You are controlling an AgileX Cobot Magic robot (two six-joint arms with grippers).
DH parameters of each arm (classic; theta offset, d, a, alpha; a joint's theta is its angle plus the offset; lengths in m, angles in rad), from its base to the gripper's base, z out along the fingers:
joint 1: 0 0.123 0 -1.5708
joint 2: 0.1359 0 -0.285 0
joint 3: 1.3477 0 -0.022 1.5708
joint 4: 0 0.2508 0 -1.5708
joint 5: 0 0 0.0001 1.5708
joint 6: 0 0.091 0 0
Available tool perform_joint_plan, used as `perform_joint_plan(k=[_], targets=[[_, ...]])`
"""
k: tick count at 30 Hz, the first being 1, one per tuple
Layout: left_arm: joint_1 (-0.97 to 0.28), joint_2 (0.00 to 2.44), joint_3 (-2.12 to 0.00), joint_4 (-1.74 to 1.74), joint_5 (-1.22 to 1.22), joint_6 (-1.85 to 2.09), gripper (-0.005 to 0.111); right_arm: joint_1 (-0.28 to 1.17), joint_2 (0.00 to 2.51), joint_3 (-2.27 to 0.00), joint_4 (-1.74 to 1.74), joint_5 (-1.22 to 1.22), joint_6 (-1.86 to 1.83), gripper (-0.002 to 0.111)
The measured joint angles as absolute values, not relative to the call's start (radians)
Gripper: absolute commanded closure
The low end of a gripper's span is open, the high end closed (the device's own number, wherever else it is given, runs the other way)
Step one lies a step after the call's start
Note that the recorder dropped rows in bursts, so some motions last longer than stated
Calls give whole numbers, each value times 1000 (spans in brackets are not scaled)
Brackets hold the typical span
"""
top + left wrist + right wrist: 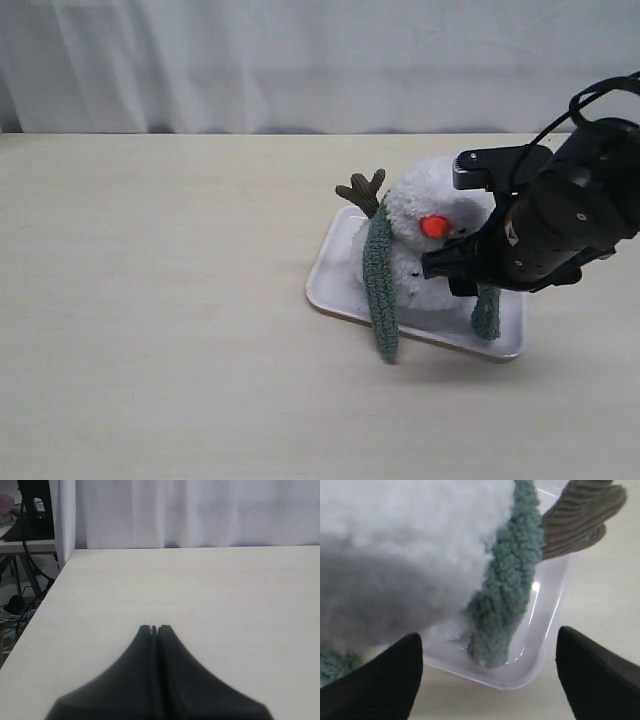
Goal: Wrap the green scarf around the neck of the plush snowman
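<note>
Currently the plush snowman [425, 200] is sitting on a white tray [330, 285], the green scarf [380, 285] draping over its neck [405, 240], both ends trailing toward 6 o'clock. At its 3 o'clock the right gripper [488, 635] is hovering, jaws spread wide. The left gripper [154, 628] is pressing its jaws together above the table [210, 590].

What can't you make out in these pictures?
- Exterior view: the right arm covers the right side of the snowman, so how the scarf lies there is hidden.
- Right wrist view: snowman blurred, mostly cut off by the edges.
- Left wrist view: snowman and scarf out of frame.
</note>
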State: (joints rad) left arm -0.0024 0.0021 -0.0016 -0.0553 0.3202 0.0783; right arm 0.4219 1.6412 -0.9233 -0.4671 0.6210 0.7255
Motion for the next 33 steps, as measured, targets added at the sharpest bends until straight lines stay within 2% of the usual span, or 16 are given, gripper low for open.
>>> perform_joint_plan(k=[2,9,16,26,33], targets=[[-2,2,-2,-55,320,78,107,422,1666,-923,-465,612,700,41],[-2,2,-2,-55,320,78,107,422,1737,-923,-473,593,685,67],[-2,2,-2,-55,320,78,107,422,1755,-923,-494,584,681,104],[-2,2,-2,-55,320,78,107,422,1732,-923,-451,600,655,104],[-2,2,-2,-55,320,78,107,422,1634,-923,-236,614,481,104]])
